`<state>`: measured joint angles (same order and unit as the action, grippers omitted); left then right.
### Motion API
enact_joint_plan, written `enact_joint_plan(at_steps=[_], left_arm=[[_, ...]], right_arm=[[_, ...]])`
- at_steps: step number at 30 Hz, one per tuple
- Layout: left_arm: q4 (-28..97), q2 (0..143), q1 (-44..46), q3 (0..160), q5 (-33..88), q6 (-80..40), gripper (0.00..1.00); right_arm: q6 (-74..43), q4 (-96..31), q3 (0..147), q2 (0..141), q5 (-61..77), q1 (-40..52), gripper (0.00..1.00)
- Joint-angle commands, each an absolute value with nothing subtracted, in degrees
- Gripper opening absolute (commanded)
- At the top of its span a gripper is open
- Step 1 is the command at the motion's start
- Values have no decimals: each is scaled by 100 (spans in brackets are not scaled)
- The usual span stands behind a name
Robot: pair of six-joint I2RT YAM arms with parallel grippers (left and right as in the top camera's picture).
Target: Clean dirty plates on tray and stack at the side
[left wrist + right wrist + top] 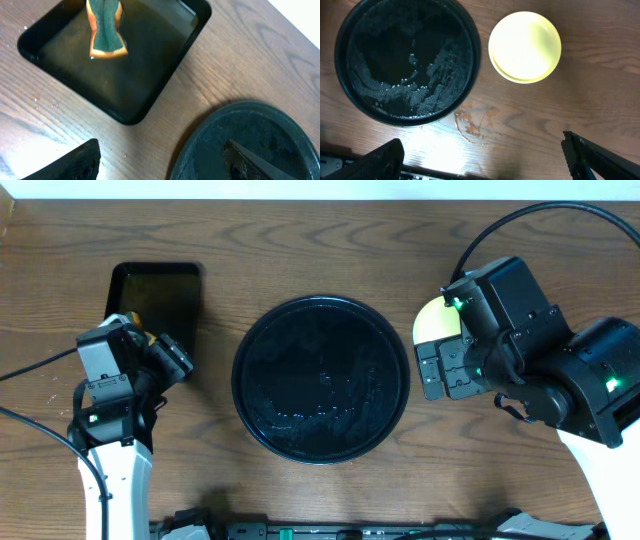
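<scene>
**Right gripper (pixel 482 152) open and empty, yellow plate (pixel 525 46) just ahead**

Jaws stand spread wide with nothing between them, above the table (pixel 600 95). The yellow plate lies ahead, slightly to the right, beside the tray (pixel 385 55) but apart from its rim. Being round, it offers no long axis. What sits under it I cannot tell. The tray carries only water beads. The left gripper (pixel 160 155), also open and empty, hovers across the tray by the rectangular tray (pixel 130 95) and sponge (pixel 105 30), so the right arm is nearer. A brownish smear (pixel 472 122) marks the wood nearby.
</scene>
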<state>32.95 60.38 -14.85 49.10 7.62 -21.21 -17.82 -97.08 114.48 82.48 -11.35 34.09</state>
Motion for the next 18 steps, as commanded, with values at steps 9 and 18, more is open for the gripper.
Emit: enact_joint_plan(at_steps=[9,18], left_arm=[[3323,6058,-1494,4974,838,-2171,78],[3323,6058,-1494,4974,838,-2171,78]], right_arm=[[-1881,-9727,11452,8250,-1170,3457,99],[-1559,-9730,11452,8232,-1219,3452,99]])
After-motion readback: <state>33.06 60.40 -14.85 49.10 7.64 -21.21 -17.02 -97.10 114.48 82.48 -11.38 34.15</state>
